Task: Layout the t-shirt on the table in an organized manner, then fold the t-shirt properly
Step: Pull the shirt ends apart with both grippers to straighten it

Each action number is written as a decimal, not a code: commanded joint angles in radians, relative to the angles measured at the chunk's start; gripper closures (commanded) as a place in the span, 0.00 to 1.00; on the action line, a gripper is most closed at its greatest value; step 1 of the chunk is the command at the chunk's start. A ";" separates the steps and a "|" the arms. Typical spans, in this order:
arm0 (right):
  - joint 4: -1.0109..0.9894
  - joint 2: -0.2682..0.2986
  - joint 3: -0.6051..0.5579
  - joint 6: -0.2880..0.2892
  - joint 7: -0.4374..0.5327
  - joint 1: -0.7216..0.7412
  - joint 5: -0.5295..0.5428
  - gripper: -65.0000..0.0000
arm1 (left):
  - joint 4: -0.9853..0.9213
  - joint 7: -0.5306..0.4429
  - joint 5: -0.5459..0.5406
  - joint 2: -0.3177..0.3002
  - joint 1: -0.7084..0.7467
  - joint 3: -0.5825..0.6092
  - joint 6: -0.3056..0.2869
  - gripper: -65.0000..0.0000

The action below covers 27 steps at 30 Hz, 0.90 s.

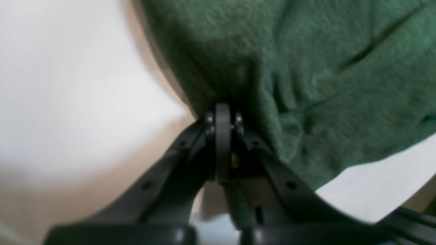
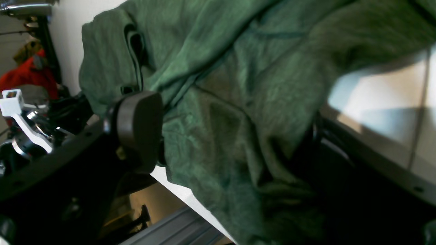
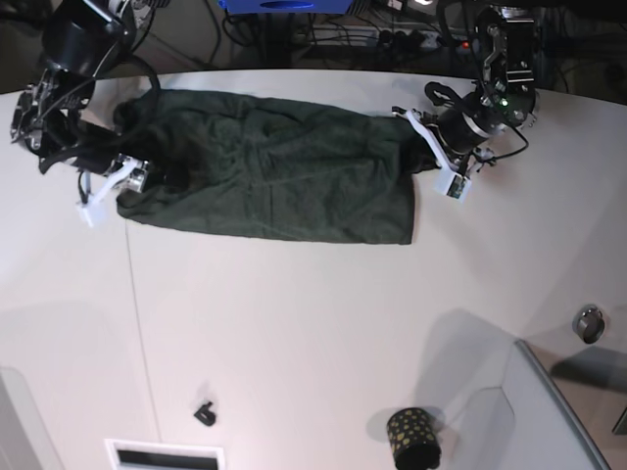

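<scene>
The dark green t-shirt [image 3: 265, 171] lies stretched in a long band across the far part of the white table [image 3: 313, 323]. At its right end in the base view, my left gripper [image 3: 419, 137] is shut on the cloth. The left wrist view shows the left gripper [image 1: 223, 117] with its jaws pressed together, pinching the t-shirt [image 1: 306, 68] edge. At the shirt's other end my right gripper [image 3: 132, 174] stands open. In the right wrist view, bunched t-shirt [image 2: 238, 102] fills the gap of the right gripper [image 2: 224, 139]. One finger pad [image 2: 138, 127] shows; the cloth covers the other.
A black gold-dotted cup [image 3: 413, 438] stands near the front edge beside a grey raised panel [image 3: 554, 421]. A small black piece [image 3: 204, 414] and a white slot [image 3: 165, 456] lie front left. A small round metal fitting [image 3: 588, 323] sits at the right. Cables run behind the table.
</scene>
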 commanded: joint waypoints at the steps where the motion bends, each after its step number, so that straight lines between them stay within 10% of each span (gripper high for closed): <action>1: 0.014 0.000 -0.010 -0.026 -0.078 -0.033 -0.126 0.24 | 0.012 -0.018 -0.009 -0.010 -0.004 -0.011 -0.003 1.00; 27: 0.171 -0.017 -0.106 -0.026 -0.134 -0.054 -0.126 0.24 | 0.014 -0.017 -0.003 0.016 -0.013 0.091 -0.001 1.00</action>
